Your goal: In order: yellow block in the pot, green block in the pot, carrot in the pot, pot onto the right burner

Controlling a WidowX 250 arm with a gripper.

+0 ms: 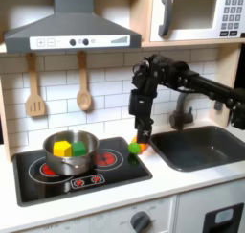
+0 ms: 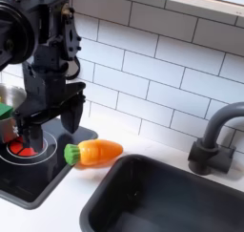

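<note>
The steel pot (image 1: 73, 152) stands on the left burner of the black cooktop (image 1: 115, 175). Inside it lie the yellow block (image 1: 61, 148) and the green block (image 1: 78, 149). The right burner (image 1: 105, 160), a red ring (image 2: 23, 148), is bare. Between cooktop and sink, the orange carrot (image 1: 138, 146) lies on the white counter, and its green tip points toward the cooktop (image 2: 95, 152). My gripper (image 1: 142, 133) hangs open over the cooktop's right edge, short of the carrot, nothing between its fingers (image 2: 52, 129). In the second exterior view the arm hides most of the pot.
A dark sink (image 1: 196, 146) with a grey faucet (image 2: 212, 140) lies right of the carrot in both exterior views. Wooden utensils (image 1: 82, 83) hang on the tiled wall behind the cooktop. A range hood (image 1: 67, 31) and a microwave (image 1: 196, 13) are overhead.
</note>
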